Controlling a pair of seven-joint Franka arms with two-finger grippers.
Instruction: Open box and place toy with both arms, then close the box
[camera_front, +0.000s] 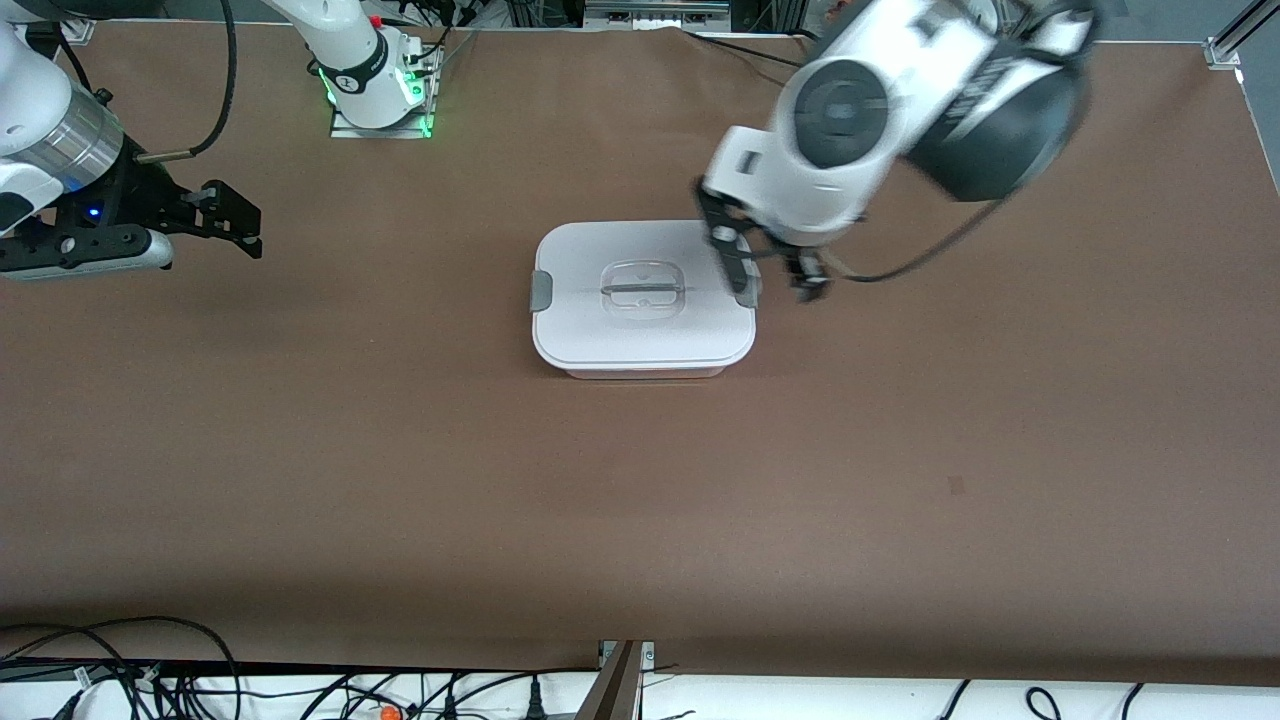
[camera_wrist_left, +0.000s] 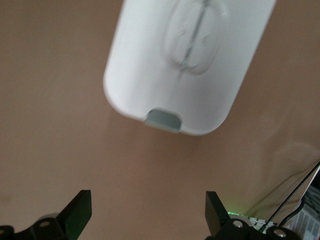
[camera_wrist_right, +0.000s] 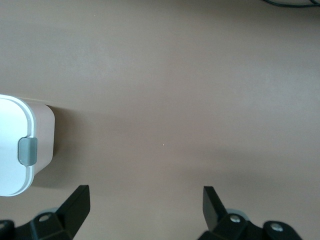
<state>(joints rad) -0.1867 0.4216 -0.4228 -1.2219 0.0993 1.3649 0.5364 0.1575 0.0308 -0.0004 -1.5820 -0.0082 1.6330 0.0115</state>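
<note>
The rounded white-lidded translucent plastic box (camera_front: 643, 298) sits shut, both grey clips down; no toy shows, so judging by this, either nothing has begun or all is finished. The left gripper (camera_front: 770, 268), fingers spread and empty, moves high above the box's clip at its end. The right gripper (camera_front: 228, 218), also wide and empty, waits well apart from the box.

We are in a robotics lab. Two white arms (camera_front: 870, 110) are bolted along a brown-covered table (camera_front: 400, 450), one base (camera_front: 380, 95) lit green, and loose black cables (camera_front: 150, 670) tangle along the table's edge.
</note>
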